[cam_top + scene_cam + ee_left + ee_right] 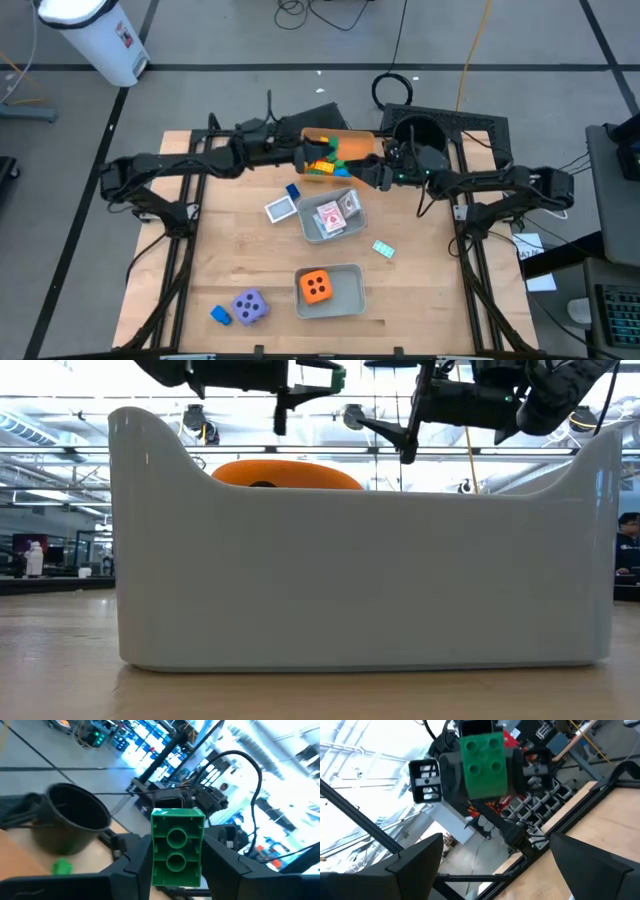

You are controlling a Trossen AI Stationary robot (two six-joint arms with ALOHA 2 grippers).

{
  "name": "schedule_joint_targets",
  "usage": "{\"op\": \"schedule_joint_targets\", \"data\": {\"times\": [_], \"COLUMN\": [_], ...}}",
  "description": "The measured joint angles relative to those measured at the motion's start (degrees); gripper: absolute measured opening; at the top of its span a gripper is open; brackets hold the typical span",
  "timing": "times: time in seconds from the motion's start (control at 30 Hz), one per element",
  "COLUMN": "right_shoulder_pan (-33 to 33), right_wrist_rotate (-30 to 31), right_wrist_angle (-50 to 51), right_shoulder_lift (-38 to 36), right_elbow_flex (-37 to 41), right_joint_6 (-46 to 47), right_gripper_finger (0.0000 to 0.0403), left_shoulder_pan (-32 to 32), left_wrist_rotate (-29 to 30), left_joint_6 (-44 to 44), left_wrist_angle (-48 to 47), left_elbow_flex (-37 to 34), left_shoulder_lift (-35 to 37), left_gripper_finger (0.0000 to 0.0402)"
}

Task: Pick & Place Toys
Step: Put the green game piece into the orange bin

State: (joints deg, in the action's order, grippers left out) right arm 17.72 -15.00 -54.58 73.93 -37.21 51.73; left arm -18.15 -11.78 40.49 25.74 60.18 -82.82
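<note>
A green brick [177, 847] sits clamped in the left pincer [176, 870], raised over the orange tray [352, 140] of bricks at the surface's [190, 260] twelve o'clock edge. The right pincer [492, 862] faces it from three o'clock, fingers spread wide and holding nothing. An orange die [318, 286] lies in a grey tray [345, 300] toward six o'clock — a purple die [249, 306] at seven.

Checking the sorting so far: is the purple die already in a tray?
No, the purple die sits on the bare table beside a blue brick.
</note>
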Motion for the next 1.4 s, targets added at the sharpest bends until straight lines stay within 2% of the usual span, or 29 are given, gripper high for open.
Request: {"op": "schedule_joint_targets", "data": {"times": [0.27,0.53,0.87,1.4], "right_shoulder_pan": [-0.16,-0.22,-0.22,-0.20], "right_wrist_rotate": [-0.01,-0.04,-0.24,-0.07], "right_wrist_angle": [-0.47,-1.54,-2.17,-1.83], "right_shoulder_lift": [0.15,0.09,0.07,0.07], "right_elbow_flex": [0.00,0.00,0.00,0.00], "right_joint_6": [-0.98,-1.43,-1.93,-2.96], "right_gripper_finger": [0.0345,0.0314,0.0283,0.0161], "left_shoulder_pan": [3.05,4.71,4.74,4.65], "left_wrist_rotate": [0.30,-0.45,-1.70,-1.27], "left_joint_6": [4.43,4.88,4.77,4.15], "left_wrist_angle": [7.42,7.36,6.03,3.90], "left_elbow_flex": [0.57,4.59,5.27,5.25], "left_shoulder_lift": [-5.93,-10.01,-10.41,-10.41], "left_gripper_finger": [0.0145,0.0146,0.0147,0.0147]}}
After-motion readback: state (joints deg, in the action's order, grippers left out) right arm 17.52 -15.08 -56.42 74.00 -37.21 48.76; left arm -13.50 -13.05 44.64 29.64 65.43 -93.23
